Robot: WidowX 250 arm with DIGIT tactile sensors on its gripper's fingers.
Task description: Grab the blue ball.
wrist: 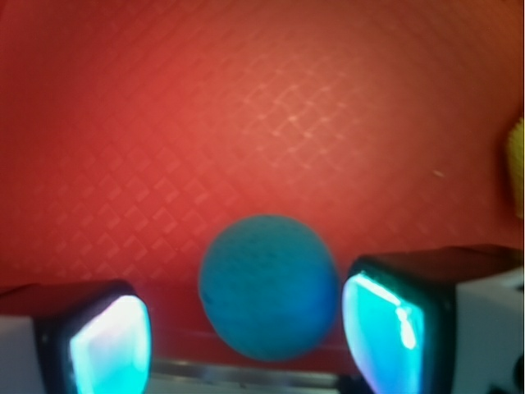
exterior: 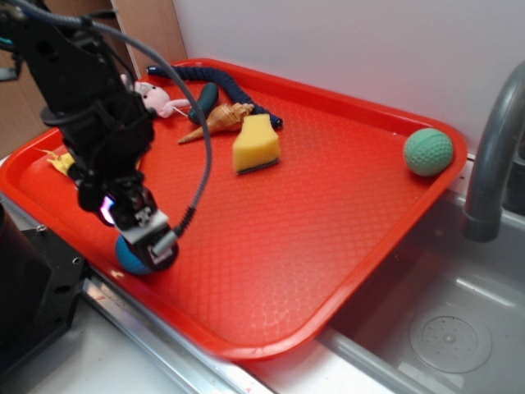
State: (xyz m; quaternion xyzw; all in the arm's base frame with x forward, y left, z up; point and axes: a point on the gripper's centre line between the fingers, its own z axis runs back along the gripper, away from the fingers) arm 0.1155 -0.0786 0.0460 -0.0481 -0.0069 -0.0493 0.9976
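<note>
Your gripper [wrist: 246, 332] is hanging with fingers [wrist: 107, 345] spread wide, gripping nothing. The blue ball [wrist: 269, 287] is sitting between them, against the red tray's [exterior: 328, 205] near rim.

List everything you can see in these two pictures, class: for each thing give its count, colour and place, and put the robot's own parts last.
tray: 1, red, beside the sink.
blue ball: 1, teal-blue, near edge of the tray, between the pincer's fingers.
green ball: 1, pale green, tray's far right corner.
sponge: 1, yellow with a dark base, middle back of the tray.
shell: 1, brown, left of the sponge.
coiled cord: 1, dark blue, along the tray's back rim.
soft toy: 1, pink and white, back left.
faucet: 1, grey, right edge.
sink: 1, metal, lower right.
pincer: 1, black, open, its fingers either side of the blue ball.
</note>
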